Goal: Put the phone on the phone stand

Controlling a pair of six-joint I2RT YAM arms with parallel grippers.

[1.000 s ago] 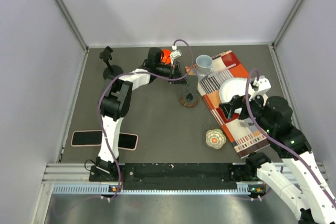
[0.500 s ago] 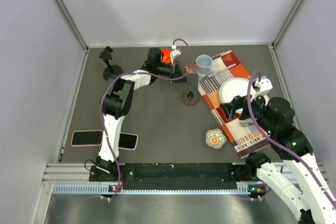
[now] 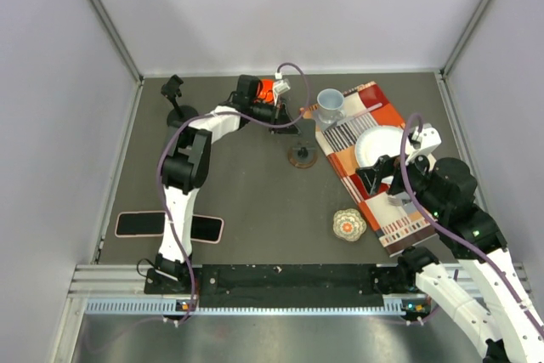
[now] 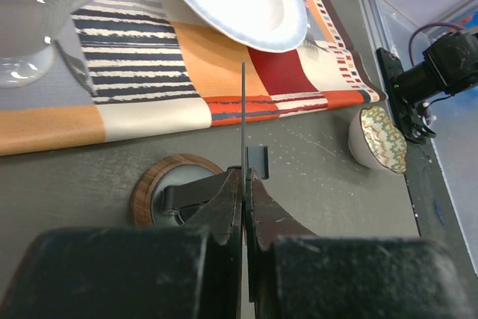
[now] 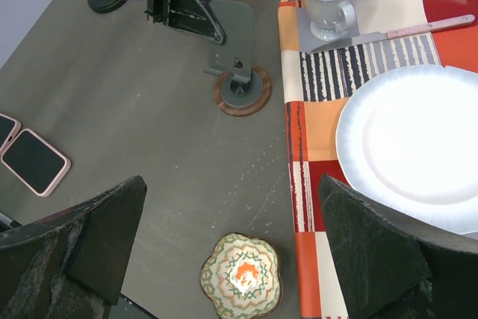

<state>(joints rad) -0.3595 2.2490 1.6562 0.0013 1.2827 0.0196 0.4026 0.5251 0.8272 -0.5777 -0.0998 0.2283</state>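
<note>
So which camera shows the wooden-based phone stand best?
The right wrist view: the wooden-based phone stand shows round base and grey plate clearly. The top view shows it small; the left wrist view shows the plate edge-on, the base partly behind the left gripper.

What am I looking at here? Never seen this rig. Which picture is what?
A left arm and a right arm are bolted at the near edge of a table. Each ends in a two-finger pincer. The top view looks down from above and behind them. The other two views come from cameras on the wrists, so each shows its own fingers. The left pincer is shut on the upright plate of the stand. The right pincer is open and holds nothing, above the left edge of the mat. On the mat sit a plate and a cup. Near the left arm's base lie a phone and a second phone, untouched. A patterned bowl sits beside the mat.
</note>
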